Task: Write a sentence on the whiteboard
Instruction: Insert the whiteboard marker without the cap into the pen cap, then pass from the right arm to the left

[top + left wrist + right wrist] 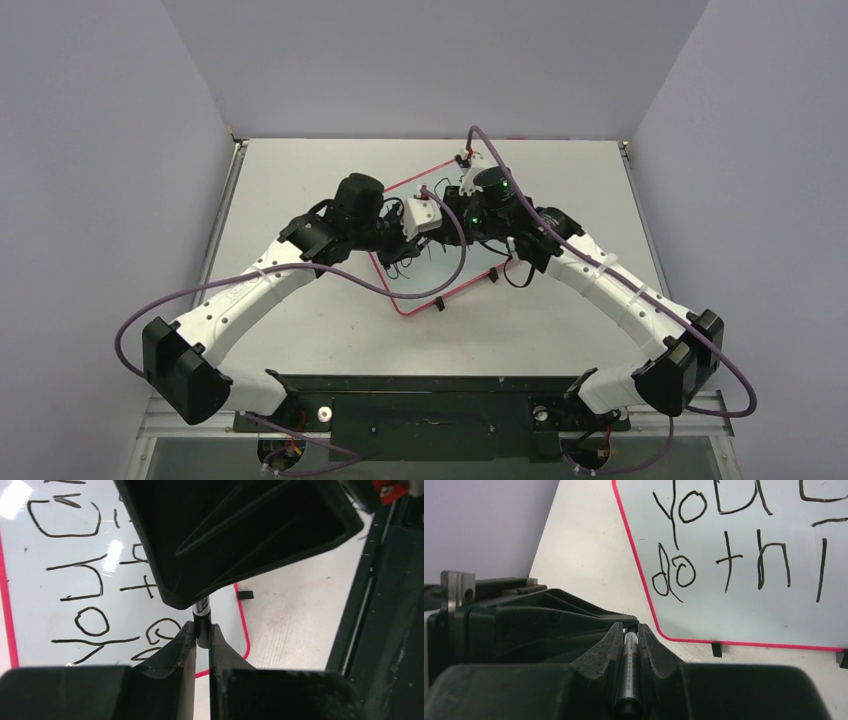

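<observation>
Counter (300, 180) fills the top view, whiteboard (734, 615) dead centre, the sentence (729, 558) readable at upper right of the right wrist view (its end runs off frame). Right gripper (630, 630) and left gripper (200, 635) both clamp one marker (629, 675), by its barrel and its black end. Looks like capping; next needs a straight push together.

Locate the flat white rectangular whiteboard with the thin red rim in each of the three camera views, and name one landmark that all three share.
Top external: the whiteboard sits mid-picture, tilted and partly covered.
Left wrist: it fills the left half of the picture.
Right wrist: it fills the upper right of the picture.
Shared landmark: the small black clips on one red-rimmed edge.
</observation>
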Motion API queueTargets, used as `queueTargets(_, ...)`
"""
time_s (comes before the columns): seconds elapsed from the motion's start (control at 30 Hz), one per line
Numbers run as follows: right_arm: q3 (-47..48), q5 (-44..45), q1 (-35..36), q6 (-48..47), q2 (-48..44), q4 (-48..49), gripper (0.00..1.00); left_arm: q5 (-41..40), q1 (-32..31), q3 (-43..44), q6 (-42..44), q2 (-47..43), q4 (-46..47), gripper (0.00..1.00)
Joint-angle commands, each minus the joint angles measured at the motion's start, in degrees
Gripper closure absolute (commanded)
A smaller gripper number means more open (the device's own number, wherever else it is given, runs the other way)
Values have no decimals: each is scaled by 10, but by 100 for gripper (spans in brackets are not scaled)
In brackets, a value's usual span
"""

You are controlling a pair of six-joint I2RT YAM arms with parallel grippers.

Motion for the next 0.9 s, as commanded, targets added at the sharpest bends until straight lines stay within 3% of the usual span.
queueTargets(0.0, 7, -4, 32, 62, 35, -26, 100, -17, -47, 19, 7, -39, 222, 100)
queueTargets(0.1, 13, 19, 32, 57, 31, -41, 100, -34, -49, 19, 13, -41, 213, 100)
queueTargets(0.13, 15, 24, 32, 55, 29, -43, 100, -36, -49, 20, 18, -42, 199, 94)
queueTargets(0.23, 30, 48, 26, 40, 22, -65, 100, -33, -49, 17, 41, -53, 153, 58)
queueTargets(0.3, 43, 73, 23, 32, 11, -79, 100, -36, -46, 4, 52, -64, 137, 48)
queueTargets(0.5, 77, 110, 15, 22, -13, -108, 100, -38, -31, -52, 41, -114, 142, 40)
queueTargets(0.87, 93, 119, 16, 36, -25, -109, 100, -28, -30, -116, -52, -117, 248, 41)
